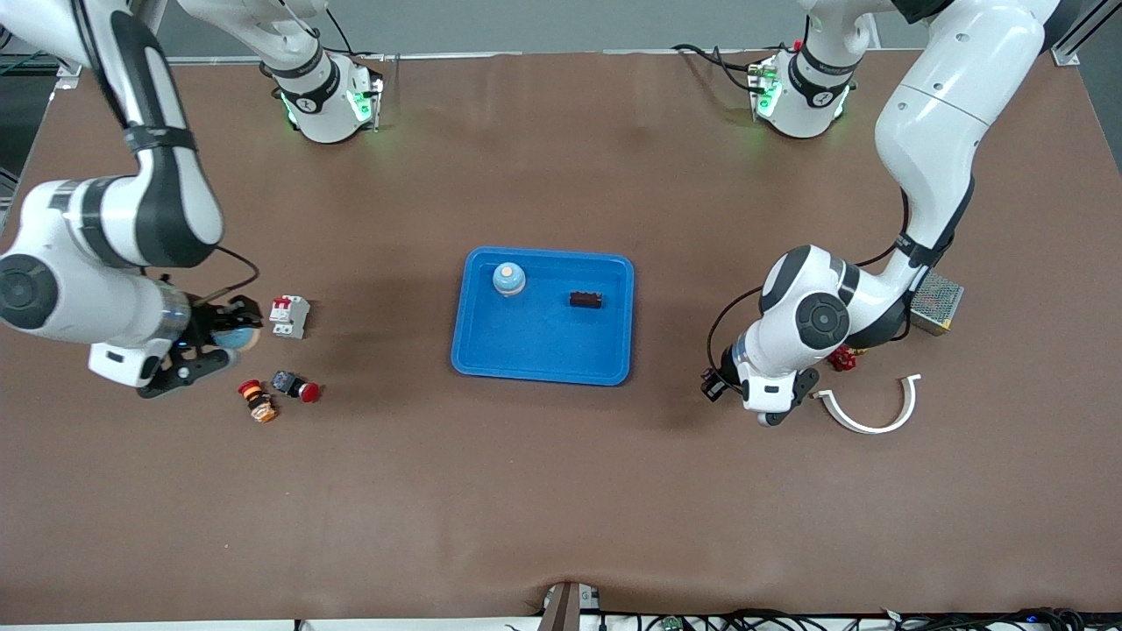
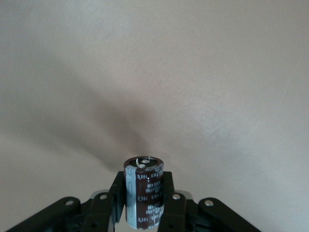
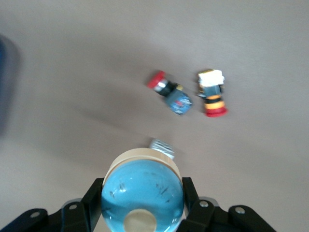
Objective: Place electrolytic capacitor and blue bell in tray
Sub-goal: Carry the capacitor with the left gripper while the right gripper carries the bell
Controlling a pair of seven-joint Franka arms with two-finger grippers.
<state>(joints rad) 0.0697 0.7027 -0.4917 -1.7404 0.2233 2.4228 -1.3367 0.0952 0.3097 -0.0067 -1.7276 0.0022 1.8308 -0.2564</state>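
Brown table (image 1: 561, 491) | left claw (image 2: 144, 212) grips capacitor (image 2: 144, 195) | right claw (image 3: 143, 212) grips bell (image 3: 143, 195)

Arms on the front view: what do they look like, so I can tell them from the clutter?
Both arms are glossy white with black joint sections and round dark caps at the elbows. Their bases glow green at the table's edge, and thin black cables loop beside the wrists. The left tool has a white housing; the right tool has black fingers with small round bolts.
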